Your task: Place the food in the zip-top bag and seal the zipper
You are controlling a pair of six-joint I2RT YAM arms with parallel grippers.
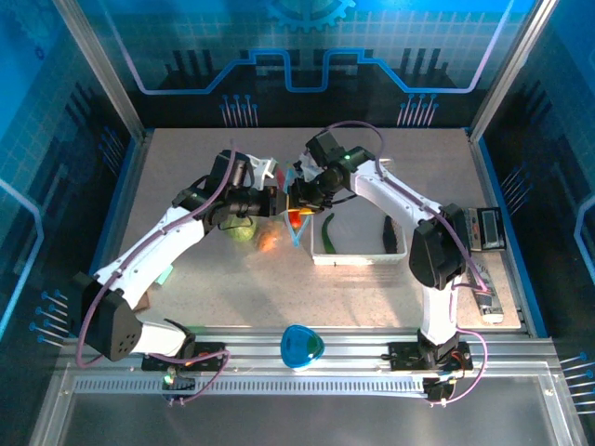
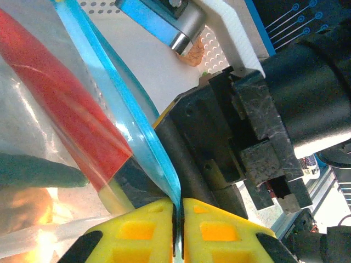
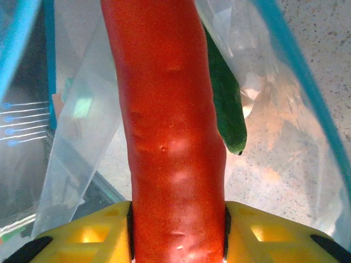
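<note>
The right end effector [image 3: 178, 233] clamps the stiff, smooth-looking chili [image 3: 170, 109], its tip already inside the limp, probably slippery bag [image 3: 82, 148], which the left end effector [image 2: 177, 233] pinches by its zipper [image 2: 129, 123], likely the firmest hold.

The zip-top bag [image 1: 271, 223] sits mid-tabletop [image 1: 232, 307], just left of the basket [image 1: 358, 257], which holds a thin green vegetable and a near-black one. The left gripper [image 2: 177, 219] meets the bag from the left, jaws pinching the zipper [image 2: 126, 109]. The right gripper [image 3: 178, 233] holds the chili [image 3: 170, 137] inside the bag, beside a cucumber [image 3: 225, 104].
</note>
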